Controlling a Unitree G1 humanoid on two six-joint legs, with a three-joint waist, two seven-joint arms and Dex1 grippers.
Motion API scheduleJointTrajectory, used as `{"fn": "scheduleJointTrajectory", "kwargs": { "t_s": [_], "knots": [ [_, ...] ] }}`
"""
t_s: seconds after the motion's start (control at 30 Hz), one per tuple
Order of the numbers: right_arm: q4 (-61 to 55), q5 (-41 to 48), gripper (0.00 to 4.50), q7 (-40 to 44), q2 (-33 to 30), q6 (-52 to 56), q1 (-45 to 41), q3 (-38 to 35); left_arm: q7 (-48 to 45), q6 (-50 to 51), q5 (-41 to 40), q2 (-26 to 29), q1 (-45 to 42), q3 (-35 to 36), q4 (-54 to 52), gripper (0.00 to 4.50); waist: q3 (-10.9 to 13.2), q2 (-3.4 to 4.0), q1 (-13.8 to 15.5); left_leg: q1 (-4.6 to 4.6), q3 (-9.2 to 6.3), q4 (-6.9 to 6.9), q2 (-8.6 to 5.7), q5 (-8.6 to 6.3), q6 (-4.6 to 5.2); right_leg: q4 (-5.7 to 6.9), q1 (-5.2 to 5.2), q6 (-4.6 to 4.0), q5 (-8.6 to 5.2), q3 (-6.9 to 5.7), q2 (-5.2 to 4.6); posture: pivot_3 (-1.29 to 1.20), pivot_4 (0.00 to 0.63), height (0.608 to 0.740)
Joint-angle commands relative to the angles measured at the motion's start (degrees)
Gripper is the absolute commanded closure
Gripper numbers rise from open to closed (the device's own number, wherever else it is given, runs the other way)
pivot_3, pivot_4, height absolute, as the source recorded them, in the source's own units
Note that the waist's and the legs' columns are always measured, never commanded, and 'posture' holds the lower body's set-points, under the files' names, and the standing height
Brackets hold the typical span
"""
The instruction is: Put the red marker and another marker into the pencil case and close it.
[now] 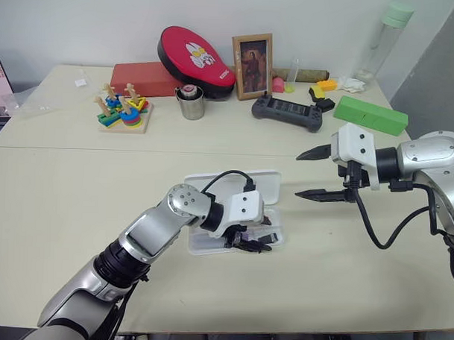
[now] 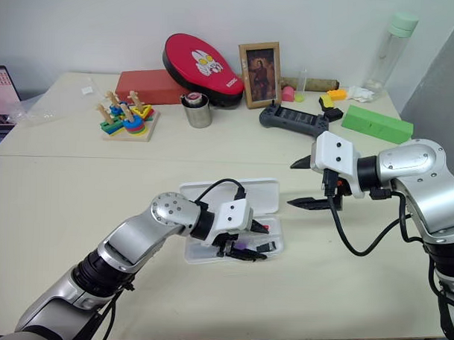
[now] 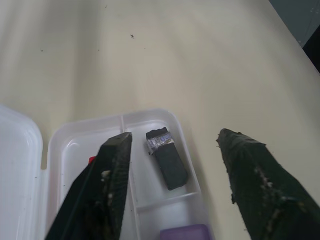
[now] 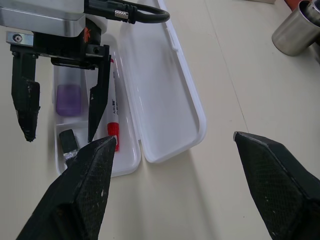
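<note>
My left hand hangs just over the tray of the pencil case, its two fingers spread apart and gripping nothing. The case lies open on the pale surface, its lid folded back on the far side and its divided tray on the near side. In the tray, the lavender block lies between my left fingers, the red marker runs along the long compartment next to the hinge, and a small black stubby object sits in the compartment at the tray's right end. To the right of the case, well above the surface, my right hand hovers with its fingers spread wide, holding nothing and pointing left toward the case.
</note>
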Motion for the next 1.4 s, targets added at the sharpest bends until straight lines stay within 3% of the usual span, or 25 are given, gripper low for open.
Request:
{"fn": "scheduleJointTrajectory", "kwargs": {
  "t_s": [0.03,0.13,0.5,0.63,0.97,1.07,1.4],
  "knots": [
    [-1.9,0.9,0.57,-0.4,-0.4,0.0,-0.1,-2.8,0.3,-0.1,-1.1,-0.5,-0.8,2.6,-2.1,0.63,0.0,0.0,0.0,0.0,0.0,0.0,0.0,0.0,0.0,0.0,0.0,0.0,0.0,0.0,0.0,0.0,0.15,0.74],
    [-1.4,0.8,0.57,-0.4,-0.2,-0.1,-0.7,-2.9,0.7,3.7,-5.4,-0.3,-2.1,7.5,-6.1,0.05,0.0,0.0,0.0,0.0,0.0,0.0,0.0,0.0,0.0,0.0,0.0,0.0,0.0,0.0,0.0,0.0,0.15,0.74],
    [1.0,1.0,0.57,-1.8,1.9,1.2,-3.6,-3.8,2.7,20.7,-25.6,10.2,-1.9,29.5,-19.7,0.05,0.0,0.0,-0.4,0.0,-0.02,0.0,0.0,0.0,0.0,0.0,0.01,0.01,0.0,-0.01,0.0,0.0,0.15,0.74],
    [4.3,-0.5,0.57,-3.9,4.8,0.7,-6.5,-2.9,4.1,21.7,-26.0,18.8,0.3,39.6,-19.3,0.05,0.0,0.0,-0.8,0.01,-0.02,0.01,0.01,0.0,0.0,0.03,-0.02,0.0,0.0,0.0,0.01,0.0,0.15,0.74],
    [13.3,-4.6,0.57,-6.7,11.0,-2.6,-11.5,-0.2,4.8,21.4,-25.1,29.9,12.7,54.7,-15.4,0.05,0.0,0.02,-0.7,0.02,0.02,-0.05,0.01,0.0,0.0,0.0,-0.06,-0.01,0.0,0.01,0.0,0.0,0.15,0.74],
    [17.0,-6.1,1.0,-7.6,13.6,-4.2,-12.9,0.7,5.3,19.4,-23.7,30.5,17.2,56.1,-15.3,0.0,0.0,0.03,-0.7,0.02,0.02,-0.08,0.02,0.0,0.0,0.0,-0.08,-0.01,0.0,0.01,0.0,0.0,0.15,0.74],
    [29.9,-10.5,3.5,-7.2,21.0,-11.3,-16.6,3.6,6.9,18.5,-25.6,30.4,20.2,57.6,-15.4,0.0,0.0,0.06,-0.6,0.01,0.02,-0.1,0.02,0.0,-0.01,0.03,-0.1,-0.02,0.0,0.01,0.0,0.0,0.15,0.74]
  ]
}}
